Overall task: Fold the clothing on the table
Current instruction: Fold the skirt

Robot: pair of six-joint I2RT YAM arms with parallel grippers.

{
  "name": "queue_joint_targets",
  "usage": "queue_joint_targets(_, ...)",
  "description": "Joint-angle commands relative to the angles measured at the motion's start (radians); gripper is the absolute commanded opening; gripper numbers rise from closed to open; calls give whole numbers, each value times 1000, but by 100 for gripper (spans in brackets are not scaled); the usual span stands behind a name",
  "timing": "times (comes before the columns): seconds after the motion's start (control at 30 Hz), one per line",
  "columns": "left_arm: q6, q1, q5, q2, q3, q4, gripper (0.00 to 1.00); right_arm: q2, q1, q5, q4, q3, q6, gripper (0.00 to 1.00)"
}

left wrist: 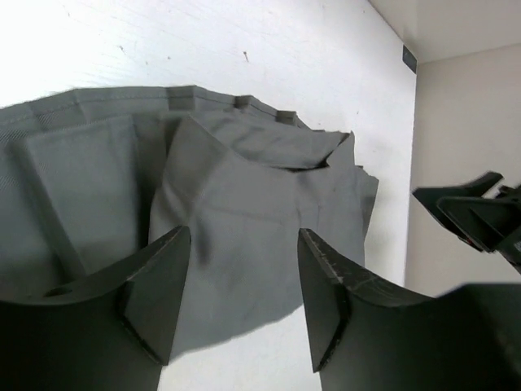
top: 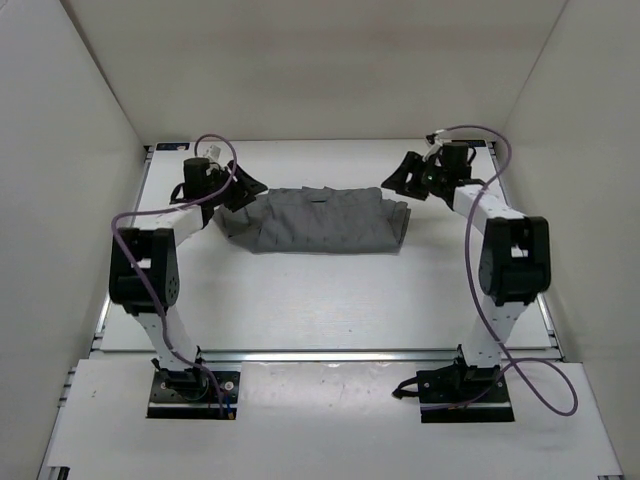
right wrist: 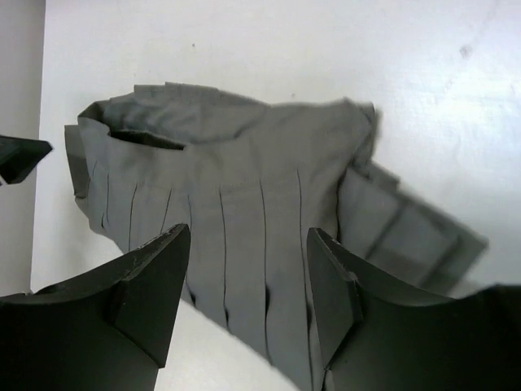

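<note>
Shows the grey pleated clothing point(top: 322, 220) lying in the upper centre of the overhead frame on the white surface point(top: 320, 300), folded into a wide band with a loose flap at its right end. Places the left arm point(top: 150, 270) bent up the left side and the right arm point(top: 510, 260) up the right, elbows raised, wrists turned inward toward the cloth's ends. Finds the left fingers point(left wrist: 159, 285) spread open, gripping nothing, above the rumpled end. Finds the right fingers point(right wrist: 155, 285) likewise open over the straight creases. Leaves purple cables point(top: 470, 280) looping off both arms, white walls point(top: 70, 150) closing three sides.
</note>
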Motion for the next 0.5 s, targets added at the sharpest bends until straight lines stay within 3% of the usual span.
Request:
queue_joint_targets(0.0,126,-9,-69,-185,-84,-87,66,-179,-32,67,48,-139,-22,56)
queue_joint_targets(0.1,172,-9,-151,-287,-215,-117,68,-308,-39,107,147,-400,30,56)
queue_joint_targets(0.2,157,-20,-180,-350,-341,-91,66,-403,-25,135,218,-560,84,56)
queue_joint_targets(0.47,105,-49,-246,-346,-517,25,61,-441,38,192,428,-789,230,54)
